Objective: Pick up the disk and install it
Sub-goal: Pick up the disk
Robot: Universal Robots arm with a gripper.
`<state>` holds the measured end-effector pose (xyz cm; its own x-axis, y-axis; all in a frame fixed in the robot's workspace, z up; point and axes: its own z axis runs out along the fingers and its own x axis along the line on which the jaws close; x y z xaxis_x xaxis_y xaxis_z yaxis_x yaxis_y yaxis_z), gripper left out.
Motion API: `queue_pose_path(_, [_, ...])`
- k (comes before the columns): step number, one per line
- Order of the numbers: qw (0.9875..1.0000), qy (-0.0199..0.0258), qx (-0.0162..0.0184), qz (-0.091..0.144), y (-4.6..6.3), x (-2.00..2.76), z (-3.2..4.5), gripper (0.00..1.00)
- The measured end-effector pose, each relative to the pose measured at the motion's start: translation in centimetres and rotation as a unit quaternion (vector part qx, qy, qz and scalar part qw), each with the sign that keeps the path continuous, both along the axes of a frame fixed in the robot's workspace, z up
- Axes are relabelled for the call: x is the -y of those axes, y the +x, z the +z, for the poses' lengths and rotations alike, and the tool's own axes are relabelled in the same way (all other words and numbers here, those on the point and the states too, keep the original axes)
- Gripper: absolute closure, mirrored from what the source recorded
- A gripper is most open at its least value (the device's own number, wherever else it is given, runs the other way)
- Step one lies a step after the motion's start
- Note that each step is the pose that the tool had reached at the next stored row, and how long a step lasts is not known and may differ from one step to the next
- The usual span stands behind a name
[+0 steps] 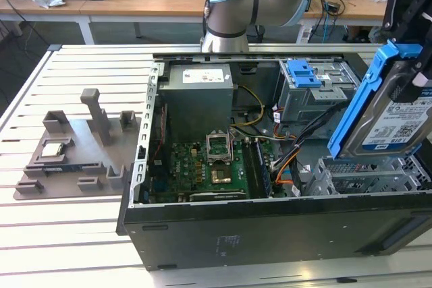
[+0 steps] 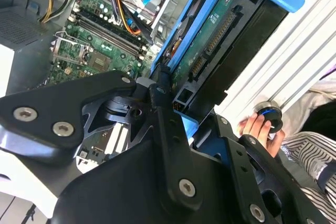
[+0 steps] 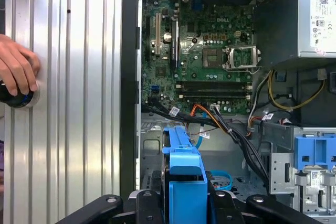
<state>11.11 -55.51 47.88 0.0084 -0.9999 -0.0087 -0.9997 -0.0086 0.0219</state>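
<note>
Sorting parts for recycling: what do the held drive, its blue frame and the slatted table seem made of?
The flat silver disk looks like dull metal under a white-and-blue printed label. Its blue bracket looks like moulded plastic: uniform colour, rounded edges. The ribbed silver table appears to be brushed aluminium, judging by its pale sheen and straight grooves.

The flat silver metal disk (image 1: 398, 123) carries a white-and-blue printed label inside a bright blue plastic bracket. The black gripper (image 2: 173, 108) contrasts with the green motherboard (image 1: 209, 166), the black computer case (image 1: 270, 234) and the pale ribbed bench (image 1: 61, 234).

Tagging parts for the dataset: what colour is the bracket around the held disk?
Blue. The bracket frames the silver disk, clearest in the exterior view.
</note>
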Motion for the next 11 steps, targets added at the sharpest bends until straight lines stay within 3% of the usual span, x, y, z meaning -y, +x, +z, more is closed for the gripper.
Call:
queue_pose_path(7, [1.0000, 0.0000, 0.0000, -0.009, 0.3, -0.01, -1.02, 0.64])
queue_pose_path(11, [0.9997, 0.0000, 0.0000, -0.024, 0.7, -0.43, -1.56, 0.64])
